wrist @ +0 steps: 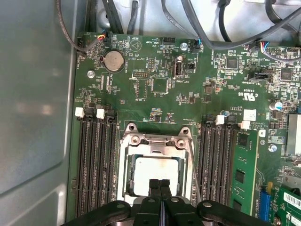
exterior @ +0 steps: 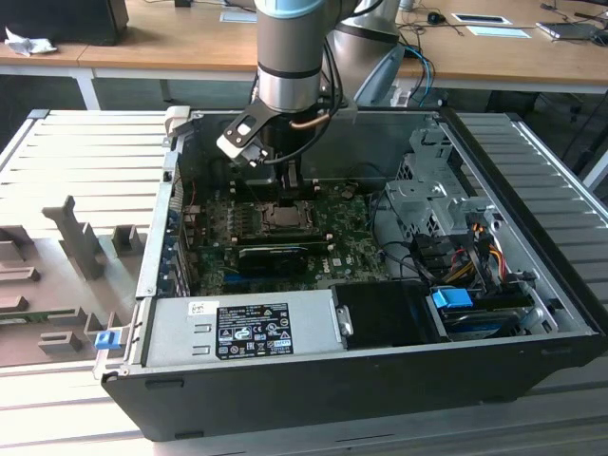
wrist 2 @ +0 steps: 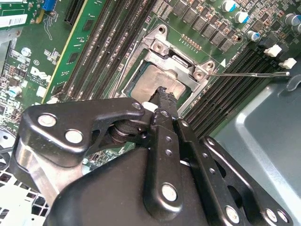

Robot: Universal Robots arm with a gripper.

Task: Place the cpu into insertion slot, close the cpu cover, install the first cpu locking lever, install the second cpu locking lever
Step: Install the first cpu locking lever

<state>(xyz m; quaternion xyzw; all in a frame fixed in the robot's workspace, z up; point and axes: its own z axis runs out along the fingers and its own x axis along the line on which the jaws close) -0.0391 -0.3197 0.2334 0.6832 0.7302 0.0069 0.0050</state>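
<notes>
1. We see the gripper (wrist: 160, 184) with its two fingers pressed together and nothing between them. Both wrist views show this.
2. The chip (wrist: 155, 170) lies flat in the socket (wrist: 122, 160), directly under and just ahead of the fingertips (wrist 2: 162, 92), silver face up.
3. The cover plate (wrist: 157, 143) appears to lie down around the chip, which shows through its window. We cannot confirm that it is fully seated.
4. We cannot tell whether the fingertips touch the chip. In the second wrist view they overlap its near edge.
5. Hidden: the fingers cover the near edge of the chip and of the cover plate in the first wrist view. The gripper body blocks the lower half of the second wrist view.
6. A thin metal lever (wrist 2: 249, 74) sticks out sideways from the socket's far corner, over the memory slots (wrist: 96, 160) beside the tool. Its end is hard to make out.
7. In the exterior view the arm reaches down into the open computer case (exterior: 380, 380), and the gripper (exterior: 288, 185) hangs just above the chip (exterior: 285, 217). The gap between them is too dark for us to judge.
8. The green board (wrist: 155, 84) stretches away beyond the fingertips.
</notes>
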